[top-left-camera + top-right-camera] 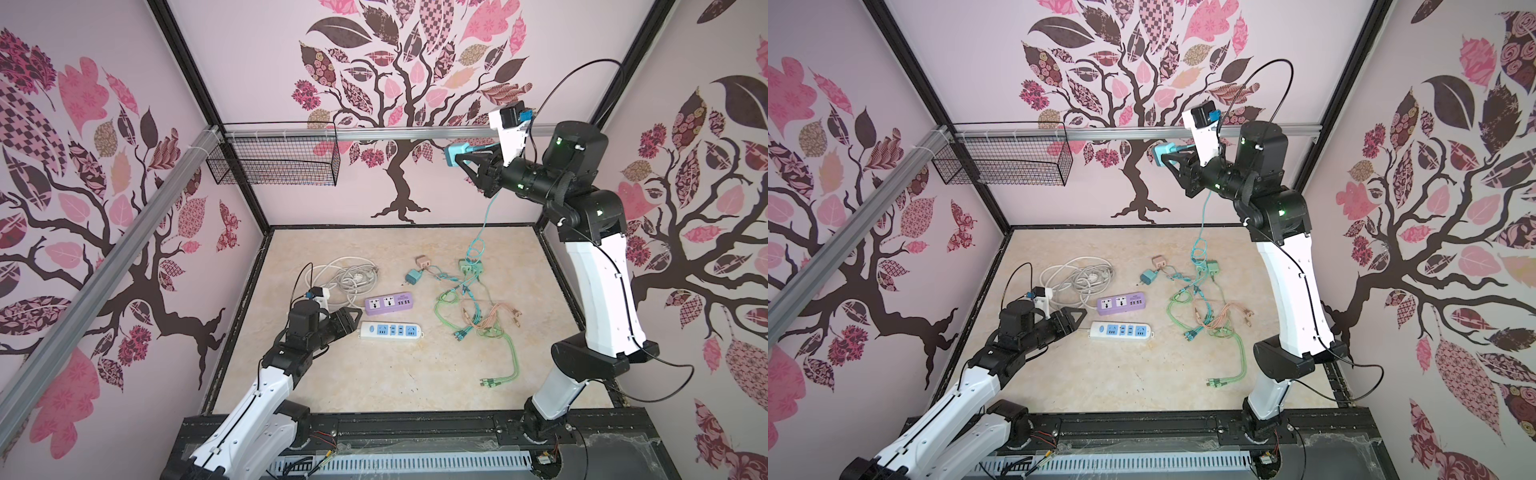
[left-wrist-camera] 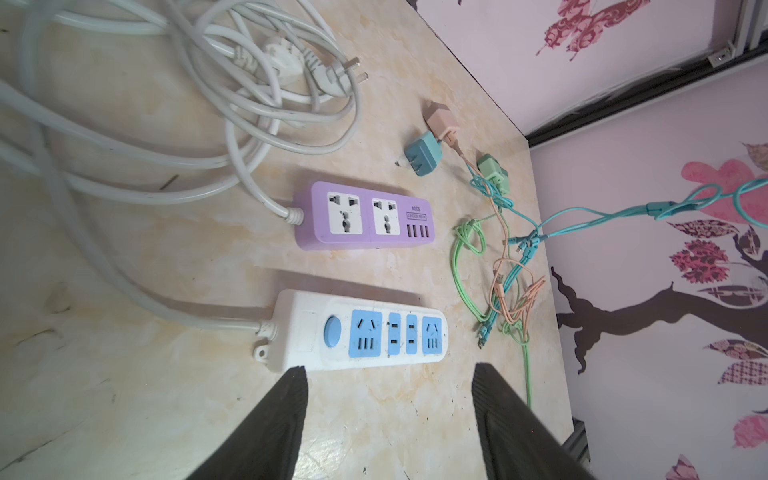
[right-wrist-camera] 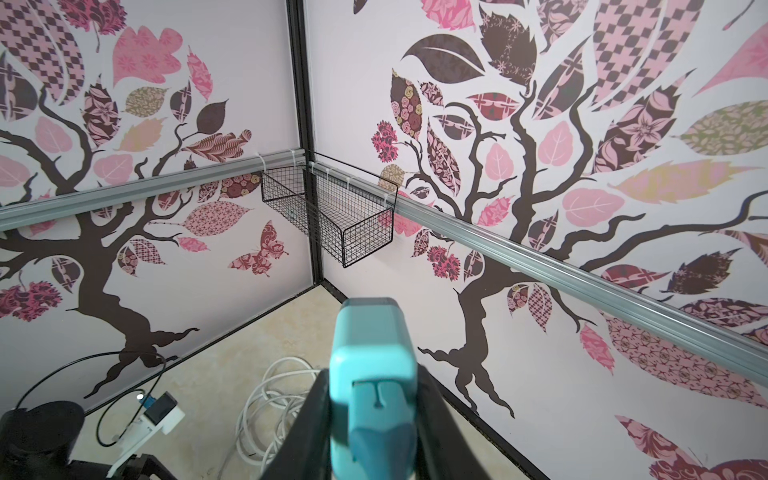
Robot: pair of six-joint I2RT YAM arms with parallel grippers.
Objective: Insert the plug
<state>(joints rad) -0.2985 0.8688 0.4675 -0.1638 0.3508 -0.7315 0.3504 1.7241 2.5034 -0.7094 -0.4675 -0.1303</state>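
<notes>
Two roles | right gripper (image 1: 462, 160) clamps teal plug (image 1: 455, 154) aloft, likely freeing its cable (image 1: 484, 220) | left gripper (image 2: 390, 370) part-open, empty, beside white strip (image 2: 361, 328), probably heading for the plugs and cables.

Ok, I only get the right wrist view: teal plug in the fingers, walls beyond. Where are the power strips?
Observer: Both on the table: a purple power strip, and a white power strip nearer the arms' bases.
Operator: And the left gripper?
Observer: The left gripper is open and empty, low by the white power strip's cord end.
Operator: My plug's cable?
Observer: The teal cable hangs from the teal plug down into the tangle of cables on the table.
</notes>
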